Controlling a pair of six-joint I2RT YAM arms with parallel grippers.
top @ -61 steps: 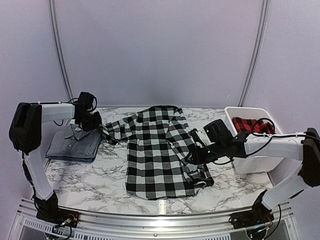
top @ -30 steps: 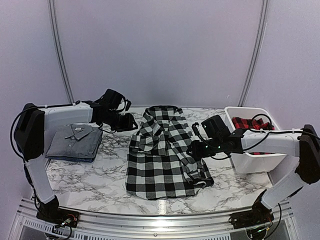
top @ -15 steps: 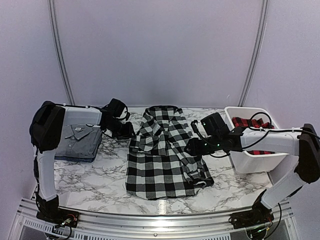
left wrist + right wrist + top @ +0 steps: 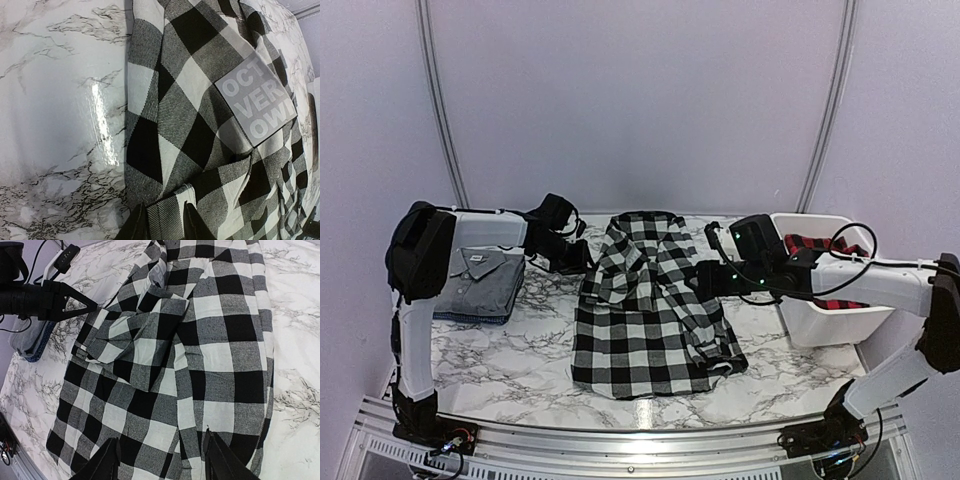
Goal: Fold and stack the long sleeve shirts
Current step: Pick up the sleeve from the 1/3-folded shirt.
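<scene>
Grey shirt folded at tabletop's left edge, checked shirt half-folded, red shirt in bin; right gripper half open, left gripper's grip unclear

You have a flannel shirt in bold black-and-white checks, with grey squares where the bands cross, and on it a plain grey patch with white letters. Your grey shirt is a plain mid grey with no pattern, and the shirt in the bin is the red-and-black checked shirt, the bin itself being plain white. Your desk is glossy white marble with dark grey veins, the arms are white with black joints, and the wall behind is a flat pale lilac.
</scene>
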